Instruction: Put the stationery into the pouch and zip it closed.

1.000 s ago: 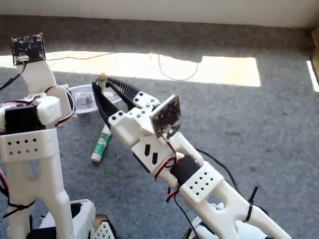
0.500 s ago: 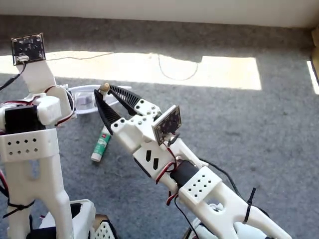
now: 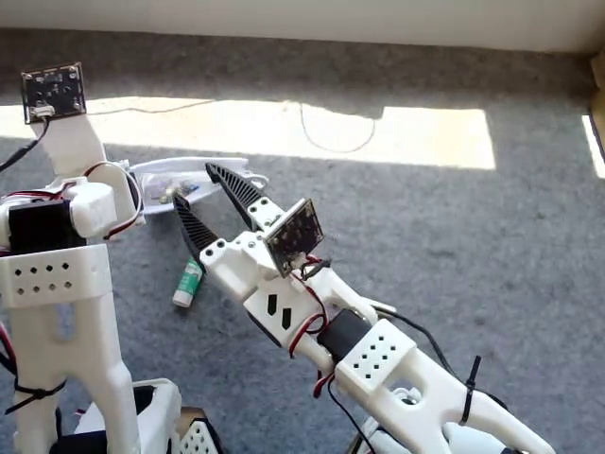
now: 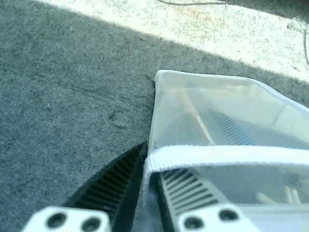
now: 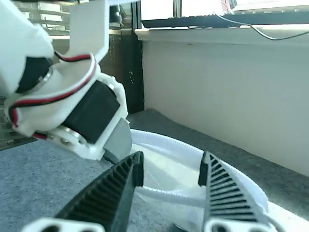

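**A:** What was nearest in the high view?

**B:** The right arm (image 3: pixel 378 350) ran from the lower right corner up toward the middle. The left arm (image 3: pixel 57 265) stood tall along the left edge.

**A:** And on the floor?

**B:** A green-and-white glue stick (image 3: pixel 189 282) lay on the grey carpet (image 3: pixel 454 246), left of centre. It was just below the right claw (image 3: pixel 194 183), not touching it, and outside the pouch (image 3: pixel 161 175).

**A:** Was that claw holding anything?

**B:** No. Its two black ribbed fingers were spread wide with nothing between them, and their tips were at the pouch. In the right wrist view, the pouch's white rim showed through the gap.

**A:** Where was the pouch?

**B:** It was held up off the carpet in the upper left part of the high view, partly hidden behind the left arm. It was a clear mesh pouch with white edging. A few small items (image 3: pixel 175 192) showed inside, too small to name.

**A:** And the left claw?

**B:** The left claw (image 4: pixel 154 159) was pinched on the pouch's white band at the bottom of its own view. One finger was outside the corner and the other showed through the mesh. A thin pale stick (image 4: pixel 195 118) lay inside the pouch just beyond.

**A:** And farther back?

**B:** A sunlit strip (image 3: pixel 425 132) crossed the carpet in the upper part of the high view. A thin cable (image 3: pixel 331 142) looped over it.
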You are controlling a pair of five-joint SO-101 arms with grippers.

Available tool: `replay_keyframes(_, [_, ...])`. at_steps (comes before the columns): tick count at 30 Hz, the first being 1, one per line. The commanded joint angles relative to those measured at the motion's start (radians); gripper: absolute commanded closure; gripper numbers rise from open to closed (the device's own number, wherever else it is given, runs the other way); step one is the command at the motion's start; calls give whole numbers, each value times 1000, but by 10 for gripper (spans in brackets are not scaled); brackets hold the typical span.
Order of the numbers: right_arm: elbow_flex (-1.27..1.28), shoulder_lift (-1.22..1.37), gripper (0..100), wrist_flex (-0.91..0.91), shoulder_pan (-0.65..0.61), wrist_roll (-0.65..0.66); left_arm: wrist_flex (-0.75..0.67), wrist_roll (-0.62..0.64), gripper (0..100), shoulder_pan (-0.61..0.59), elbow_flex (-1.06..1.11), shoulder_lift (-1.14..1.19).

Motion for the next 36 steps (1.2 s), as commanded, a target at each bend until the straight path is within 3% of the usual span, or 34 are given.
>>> replay_keyframes(1, [-31,-41,815,62,-8,-9,-5,8,993,-13,-45,2])
replay_keyframes(8, [-137,-199,815,387,1,-9,-5,8,993,-13,-45,2])
replay_keyframes(22, [-490,-318,815,1142,191,0,-3,8,993,-19,-45,1])
replay_keyframes(29, [-444,-283,815,1325,194,115,-2,8,993,-24,-54,-5])
replay_keyframes(36, [-404,-68,815,1334,202,170,2,9,993,-74,-88,-5])
